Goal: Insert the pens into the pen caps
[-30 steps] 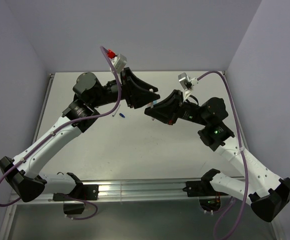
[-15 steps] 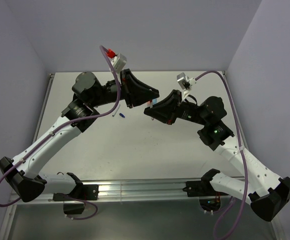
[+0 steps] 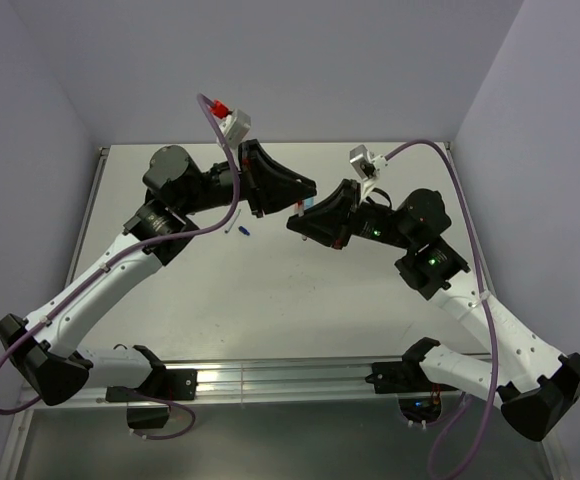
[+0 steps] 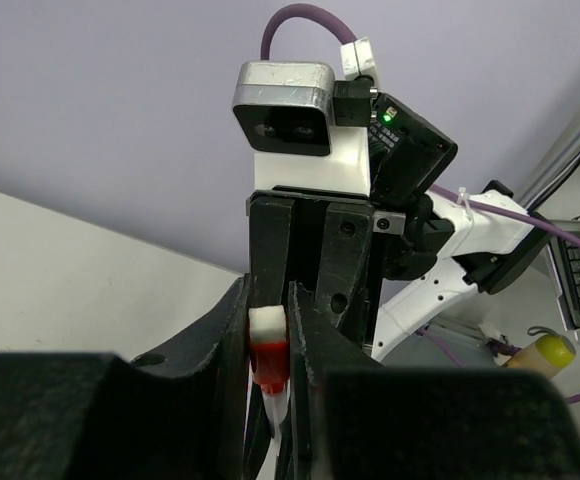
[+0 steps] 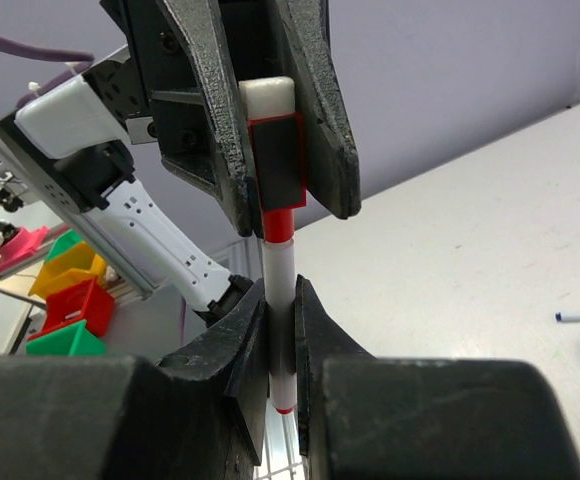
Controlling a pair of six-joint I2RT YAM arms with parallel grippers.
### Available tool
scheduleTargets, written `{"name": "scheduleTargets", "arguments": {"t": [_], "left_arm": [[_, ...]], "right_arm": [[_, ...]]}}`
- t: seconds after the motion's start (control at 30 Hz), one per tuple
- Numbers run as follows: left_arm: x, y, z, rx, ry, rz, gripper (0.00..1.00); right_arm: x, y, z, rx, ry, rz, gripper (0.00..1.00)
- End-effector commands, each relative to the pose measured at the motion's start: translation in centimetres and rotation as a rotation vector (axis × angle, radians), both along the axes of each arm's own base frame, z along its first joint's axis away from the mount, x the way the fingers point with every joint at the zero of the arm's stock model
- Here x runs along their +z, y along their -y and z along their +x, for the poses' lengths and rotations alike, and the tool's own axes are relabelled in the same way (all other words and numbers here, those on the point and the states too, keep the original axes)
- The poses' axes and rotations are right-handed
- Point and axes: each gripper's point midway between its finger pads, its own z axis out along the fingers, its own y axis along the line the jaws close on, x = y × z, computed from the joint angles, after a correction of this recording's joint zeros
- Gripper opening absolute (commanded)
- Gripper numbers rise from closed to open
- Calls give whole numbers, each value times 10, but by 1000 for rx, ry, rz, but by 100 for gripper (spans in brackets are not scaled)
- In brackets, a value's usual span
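Top view high behind, looking down on table [image 3: 270,290], wrist views close, facing each other, sharing pen [image 5: 279,275]

- Left gripper [image 4: 268,330]: black plastic fingers, matt, with a dull sheen along the edges.
- Right gripper [image 5: 280,330]: same black matt plastic, the rims catching a soft light.
- Pen [image 5: 280,275]: smooth white plastic barrel, slightly glossy.
- Cap [image 5: 279,226]: smooth red plastic, and there's a white plastic end on top.
- Arms [image 3: 90,290]: white shells, smooth and glossy; the joints are black and satin.
- Cable [image 4: 305,10]: purple, with a smooth, rubbery-looking jacket.
- Camera [image 4: 282,105]: silver-grey housing with a brushed-metal look, on a white plastic block.
- Table [image 3: 270,290]: pale and matt, with a few faint specks.
- Rail [image 3: 280,372]: bare metal, shiny, along the near edge.
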Motion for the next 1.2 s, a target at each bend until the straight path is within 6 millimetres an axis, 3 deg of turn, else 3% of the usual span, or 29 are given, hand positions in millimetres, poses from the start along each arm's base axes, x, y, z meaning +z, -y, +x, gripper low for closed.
{"name": "scheduleTargets", "arguments": {"t": [0.0, 0.3, 0.7, 0.83, 1.17], "left_arm": [[-10, 2, -29, -94, 27, 23, 0], [-43, 14, -25, 39, 11, 78, 0], [-72, 19, -6, 282, -34, 99, 0], [-85, 29, -10, 249, -24, 124, 0], [-88, 38, -48, 19, 15, 132, 0]], "right_arm": [[32, 10, 15, -127, 63, 56, 0], [32, 29, 45, -348, 37, 42, 0], [47, 42, 62, -468, 23, 55, 0], [56, 37, 55, -421, 46, 67, 0], [73, 29, 15, -235, 162, 111, 0]]}}
